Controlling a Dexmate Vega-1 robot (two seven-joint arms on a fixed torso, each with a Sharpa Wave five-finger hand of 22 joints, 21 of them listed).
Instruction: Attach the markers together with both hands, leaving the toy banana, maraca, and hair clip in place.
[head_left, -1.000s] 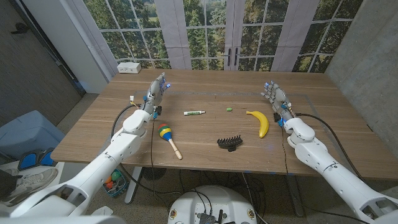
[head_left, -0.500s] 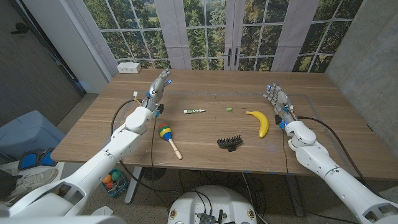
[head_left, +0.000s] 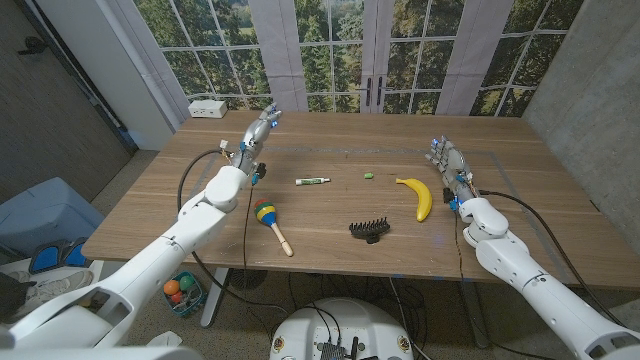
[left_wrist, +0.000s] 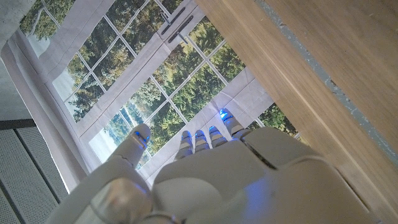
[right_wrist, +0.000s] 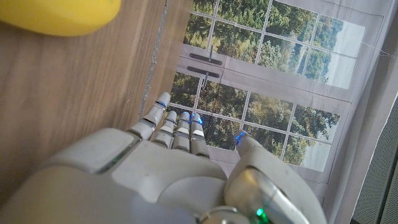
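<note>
— What do the markers look like?

— The white marker (head_left: 313, 181) has a green band of print along its barrel and lies flat on the wooden table (head_left: 330, 245), its length running roughly left to right, toward the far side of the middle. The second piece (head_left: 369, 176) is a small green stub (too small to tell whether it is a cap or a short marker), lying on the wood to the right of the white one.

— Are they joined?

— No. They lie apart, with bare wood between them, and nothing touches either one.
</note>
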